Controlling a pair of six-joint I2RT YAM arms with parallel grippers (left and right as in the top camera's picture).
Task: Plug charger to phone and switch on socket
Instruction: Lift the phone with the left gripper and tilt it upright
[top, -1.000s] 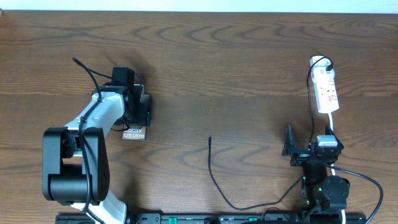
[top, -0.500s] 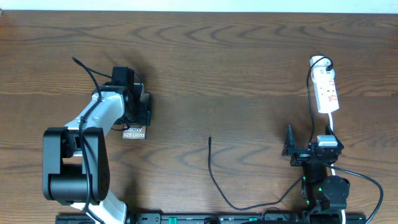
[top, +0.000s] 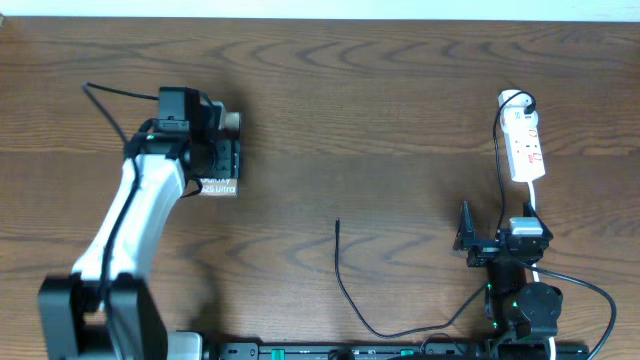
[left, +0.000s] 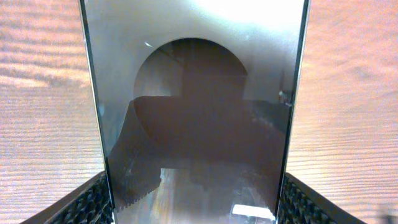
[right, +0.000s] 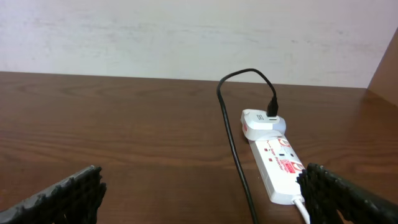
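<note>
The phone (top: 218, 186) is dark with white lettering and is held in my left gripper (top: 216, 165) at the left of the table. In the left wrist view the glossy phone (left: 196, 124) fills the frame between both fingers. The charger (top: 345, 290) is a thin black cable lying at mid-front, its plug tip (top: 337, 223) pointing away. The white socket (top: 524, 145) lies at the right, also seen in the right wrist view (right: 278, 160) with a black plug at its far end. My right gripper (top: 480, 240) is open and empty, short of the socket.
A white cord (top: 535, 200) runs from the socket toward my right arm. A black cable (right: 233, 143) lies left of the socket. The table's far edge meets a pale wall (right: 186, 31).
My left arm has swung left and away, carrying the phone a little farther from the front edge. The right arm, charger and socket have not moved.
</note>
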